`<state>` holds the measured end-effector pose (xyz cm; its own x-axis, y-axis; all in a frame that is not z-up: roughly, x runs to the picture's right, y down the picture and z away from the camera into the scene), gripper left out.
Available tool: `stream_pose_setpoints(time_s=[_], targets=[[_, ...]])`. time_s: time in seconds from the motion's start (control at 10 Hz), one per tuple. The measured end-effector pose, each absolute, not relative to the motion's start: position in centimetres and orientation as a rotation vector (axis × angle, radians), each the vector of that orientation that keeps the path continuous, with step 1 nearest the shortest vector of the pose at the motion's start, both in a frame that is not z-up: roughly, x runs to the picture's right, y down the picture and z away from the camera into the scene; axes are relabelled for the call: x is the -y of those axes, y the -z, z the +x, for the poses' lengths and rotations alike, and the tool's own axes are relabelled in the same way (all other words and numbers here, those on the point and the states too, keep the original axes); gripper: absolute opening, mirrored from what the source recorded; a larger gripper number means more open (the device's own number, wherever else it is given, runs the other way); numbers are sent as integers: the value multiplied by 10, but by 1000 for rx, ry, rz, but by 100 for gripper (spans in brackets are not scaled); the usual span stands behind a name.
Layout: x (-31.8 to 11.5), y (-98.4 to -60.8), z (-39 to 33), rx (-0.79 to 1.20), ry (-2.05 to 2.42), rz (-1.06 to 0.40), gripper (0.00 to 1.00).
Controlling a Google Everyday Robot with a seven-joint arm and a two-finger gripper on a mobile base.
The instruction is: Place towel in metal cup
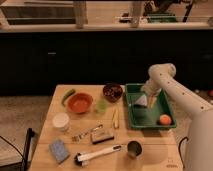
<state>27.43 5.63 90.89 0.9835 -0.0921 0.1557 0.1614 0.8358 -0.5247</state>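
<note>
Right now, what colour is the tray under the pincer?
The tray is green, best in the camera view; the pincer hangs by the towel in it.

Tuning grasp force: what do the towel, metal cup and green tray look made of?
Towel: soft pale cloth, matte, lies rumpled in a peak. Metal cup: likely steel, shiny rim, dark inside. Green tray: probably plastic, smooth even colour. End effector sits at the towel, over the tray.
</note>
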Motion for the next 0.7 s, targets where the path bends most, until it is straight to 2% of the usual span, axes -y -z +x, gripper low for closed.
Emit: stream_pose_setpoints(time_s=[0.7], targets=[[-56, -940, 282, 147, 82, -531, 80]])
